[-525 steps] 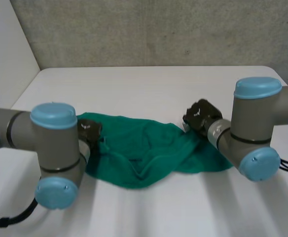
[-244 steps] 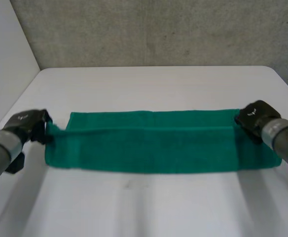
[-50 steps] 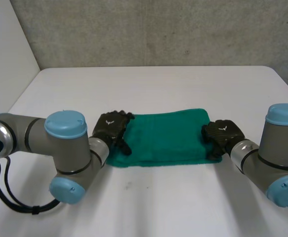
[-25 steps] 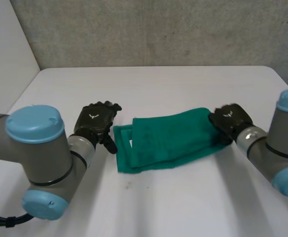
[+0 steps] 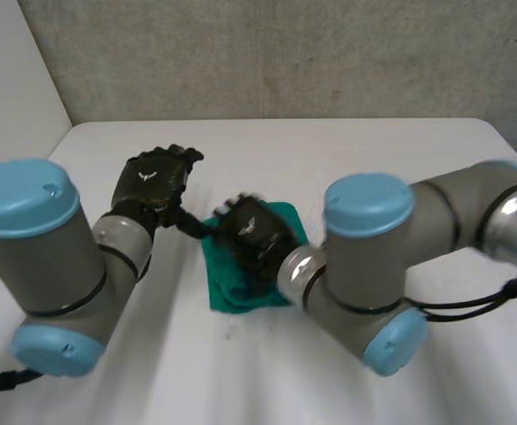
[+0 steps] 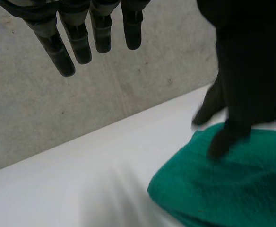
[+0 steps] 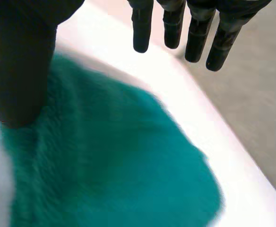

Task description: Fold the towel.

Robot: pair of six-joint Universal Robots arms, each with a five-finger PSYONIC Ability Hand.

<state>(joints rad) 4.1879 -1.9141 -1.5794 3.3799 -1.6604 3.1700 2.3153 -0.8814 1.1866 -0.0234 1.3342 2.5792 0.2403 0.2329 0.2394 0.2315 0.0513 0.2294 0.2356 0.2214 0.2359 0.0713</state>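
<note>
Towel of green terry cloth (image 5: 236,297), folded into a small pad, lies in the middle of the white worktop (image 5: 374,150). Black right hand (image 5: 254,237) sits over it, fingers (image 7: 173,28) straight and apart, gripping nothing. Just past the towel's far left corner hovers the black left hand (image 5: 157,181), its fingers (image 6: 81,42) likewise straight and open.

There is one green towel (image 5: 234,295). There is one white desk (image 5: 347,155). There are two robot arms, the left arm (image 5: 55,257) and the right arm (image 5: 374,257). Each arm ends in one black hand, so that makes two hands: the left hand (image 5: 157,181) and the right hand (image 5: 254,235).
</note>
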